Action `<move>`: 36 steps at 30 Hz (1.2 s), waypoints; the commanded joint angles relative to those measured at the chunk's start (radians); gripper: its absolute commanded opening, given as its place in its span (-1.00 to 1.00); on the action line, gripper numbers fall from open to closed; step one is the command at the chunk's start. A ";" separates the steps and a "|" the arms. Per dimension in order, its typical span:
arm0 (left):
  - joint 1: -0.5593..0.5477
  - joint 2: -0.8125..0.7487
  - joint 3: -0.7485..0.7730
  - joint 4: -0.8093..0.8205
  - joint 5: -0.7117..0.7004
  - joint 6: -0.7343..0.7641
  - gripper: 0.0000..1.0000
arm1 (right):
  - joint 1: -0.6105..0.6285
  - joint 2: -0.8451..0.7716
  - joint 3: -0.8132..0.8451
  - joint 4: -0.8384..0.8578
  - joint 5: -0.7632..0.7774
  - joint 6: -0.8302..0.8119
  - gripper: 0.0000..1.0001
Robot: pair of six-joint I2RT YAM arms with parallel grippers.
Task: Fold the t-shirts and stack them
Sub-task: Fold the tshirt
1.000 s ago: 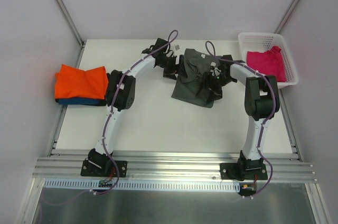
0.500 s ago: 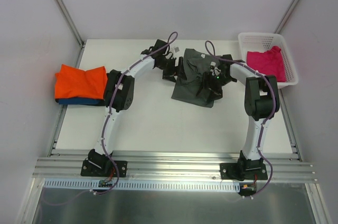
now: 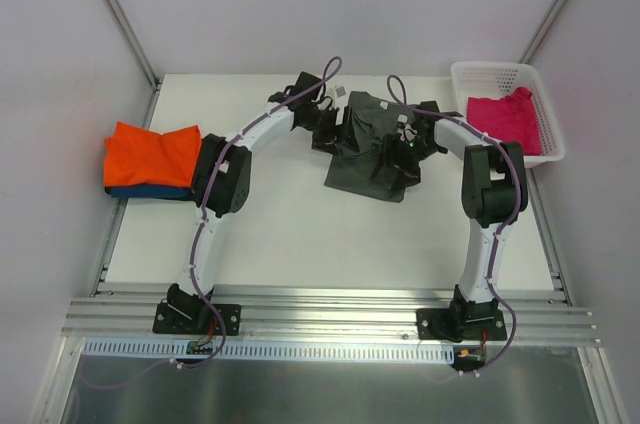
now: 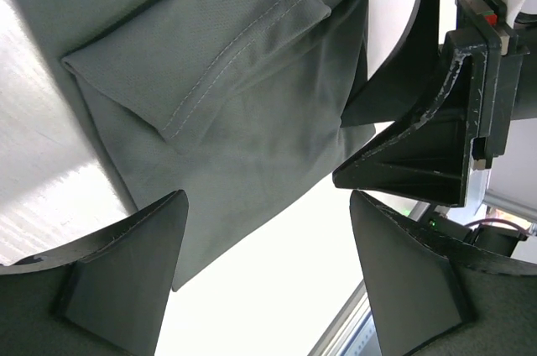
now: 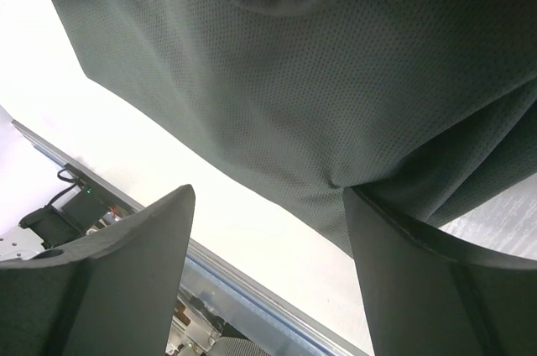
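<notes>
A crumpled dark grey t-shirt [image 3: 368, 152] lies on the white table [image 3: 290, 224], far of centre. My left gripper [image 3: 327, 130] sits at its left edge, open; in the left wrist view a sleeve and hem of the grey t-shirt [image 4: 235, 104] hang beyond the spread left gripper [image 4: 268, 196]. My right gripper [image 3: 405, 149] is over the shirt's right side, also open; grey cloth [image 5: 336, 79] fills the view above the right gripper [image 5: 268, 191], touching one fingertip [image 5: 369, 213]. An orange t-shirt [image 3: 152, 154] rests folded on a blue one [image 3: 150, 191] at the left. A pink t-shirt [image 3: 500, 116] lies in the basket.
The white mesh basket [image 3: 505, 69] stands at the far right corner. Metal frame posts rise at both back corners, and an aluminium rail [image 3: 330, 319] carries the arm bases along the near edge. The right gripper's black fingers [image 4: 419, 138] show in the left wrist view.
The left gripper has risen slightly, still at the grey t-shirt's left edge. The right arm and the other shirts look unchanged.
</notes>
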 commanded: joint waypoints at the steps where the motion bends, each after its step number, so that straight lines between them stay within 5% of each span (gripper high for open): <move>1: -0.021 -0.009 0.009 -0.007 0.023 0.009 0.58 | 0.010 0.002 0.030 0.012 0.008 -0.015 0.52; 15: -0.026 0.098 0.089 0.006 0.021 -0.014 0.41 | 0.009 0.012 0.036 0.015 0.011 -0.015 0.52; 36: -0.009 0.132 0.125 0.028 0.010 -0.028 -0.17 | 0.015 0.012 0.035 0.021 0.016 -0.015 0.53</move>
